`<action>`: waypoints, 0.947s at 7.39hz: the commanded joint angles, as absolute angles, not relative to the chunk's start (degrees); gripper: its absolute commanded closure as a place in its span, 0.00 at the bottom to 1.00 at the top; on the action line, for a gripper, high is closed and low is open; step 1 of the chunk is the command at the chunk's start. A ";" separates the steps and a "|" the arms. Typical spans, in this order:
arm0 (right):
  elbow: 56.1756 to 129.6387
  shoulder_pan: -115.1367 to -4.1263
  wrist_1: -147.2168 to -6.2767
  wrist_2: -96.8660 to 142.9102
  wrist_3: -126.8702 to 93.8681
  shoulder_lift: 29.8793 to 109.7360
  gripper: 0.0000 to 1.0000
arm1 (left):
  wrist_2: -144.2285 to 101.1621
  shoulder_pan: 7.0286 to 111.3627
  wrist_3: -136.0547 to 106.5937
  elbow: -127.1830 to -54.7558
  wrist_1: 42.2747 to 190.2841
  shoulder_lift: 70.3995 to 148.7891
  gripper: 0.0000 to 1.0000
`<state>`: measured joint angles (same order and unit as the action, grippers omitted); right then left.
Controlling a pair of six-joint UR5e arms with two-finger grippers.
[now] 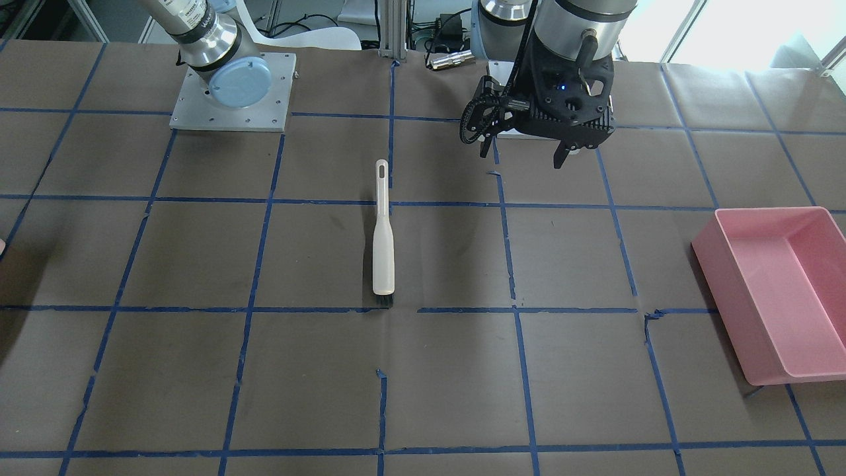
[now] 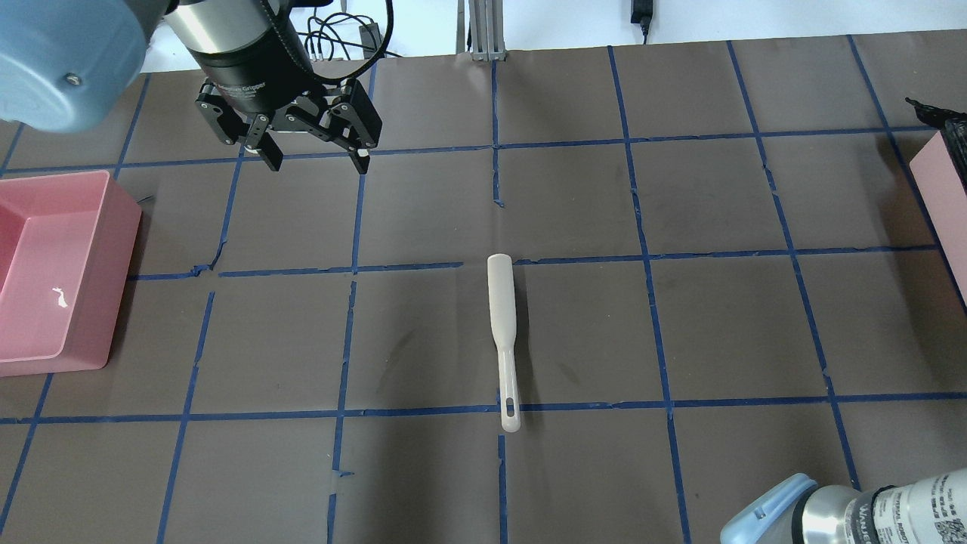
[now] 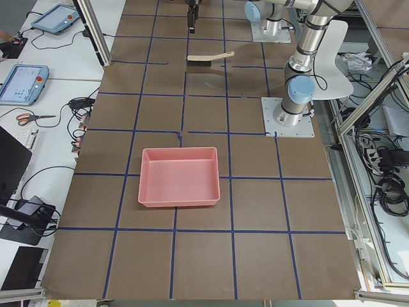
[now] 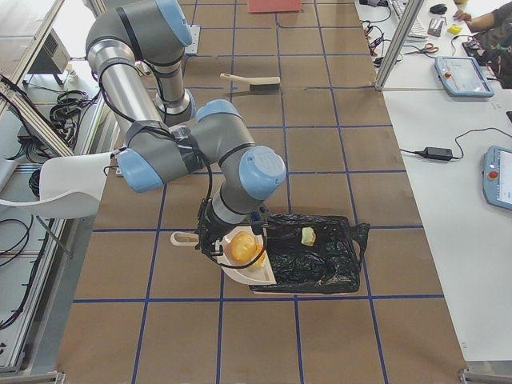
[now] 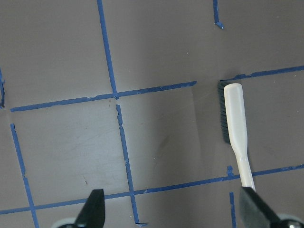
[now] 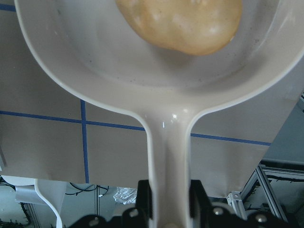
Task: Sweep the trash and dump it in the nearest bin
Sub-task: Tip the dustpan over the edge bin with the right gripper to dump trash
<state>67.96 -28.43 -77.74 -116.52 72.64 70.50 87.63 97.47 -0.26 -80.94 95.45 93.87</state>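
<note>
My right gripper [image 6: 168, 192] is shut on the handle of a white dustpan [image 6: 142, 71]. A brown potato-like lump of trash [image 6: 180, 23] lies in the pan. In the exterior right view the dustpan [image 4: 240, 268] rests at the edge of the bin [image 4: 320, 264], which is lined with a black bag. One pale yellow chunk [image 4: 308, 236] lies on the bag. The bin's pink side [image 2: 944, 189] shows at the overhead view's right edge. My left gripper [image 2: 313, 162] hangs open and holds nothing above the middle of the table, near the white brush [image 2: 502, 332].
The brush [image 1: 383, 231] lies flat mid-table with its bristles toward the operators' side. A large pink tray [image 2: 113, 249] stands at the table end on my left. Both arm bases sit on metal plates [image 1: 231, 119] along the robot's edge. Blue tape lines grid the brown surface.
</note>
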 commanded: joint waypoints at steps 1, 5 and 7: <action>67.85 -28.48 -76.30 -118.47 74.09 70.58 0.91 | 87.63 97.47 -0.26 -81.03 95.45 93.87 0.00; 62.51 -28.39 -71.81 -120.32 70.76 70.58 0.90 | 87.71 97.47 -0.26 -80.60 96.59 93.87 0.00; 61.44 -30.40 -71.81 -120.93 70.14 70.31 0.89 | 87.71 97.47 -0.26 -80.60 96.59 93.87 0.00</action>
